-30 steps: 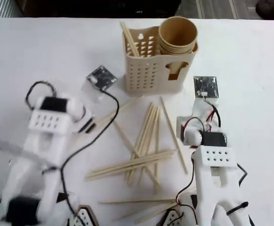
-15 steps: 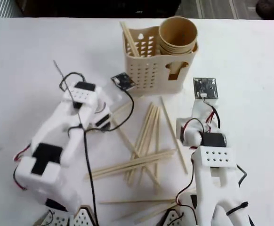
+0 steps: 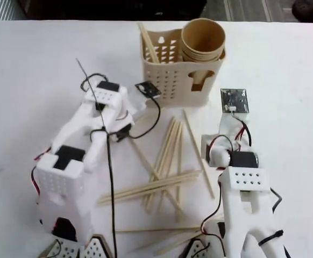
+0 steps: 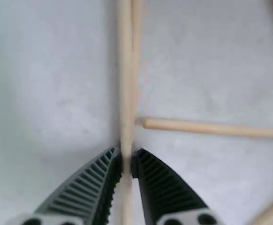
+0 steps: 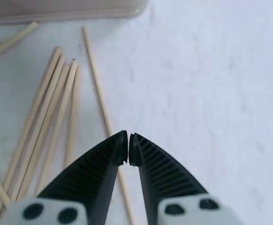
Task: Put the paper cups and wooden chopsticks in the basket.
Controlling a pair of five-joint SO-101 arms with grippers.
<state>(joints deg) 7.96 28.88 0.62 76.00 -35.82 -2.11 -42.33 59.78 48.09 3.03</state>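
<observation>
White matte table [image 3: 27, 64]; ribbed black left tool [image 4: 126, 158] pinches round wooden chopstick [image 4: 124, 70].

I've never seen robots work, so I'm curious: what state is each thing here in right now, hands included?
left hand: shut on a chopstick.
right hand: shut, holding nothing.
basket: upright on the table.
paper cups: stacked, inside the basket.
loose chopsticks: lying scattered on the table.
</observation>
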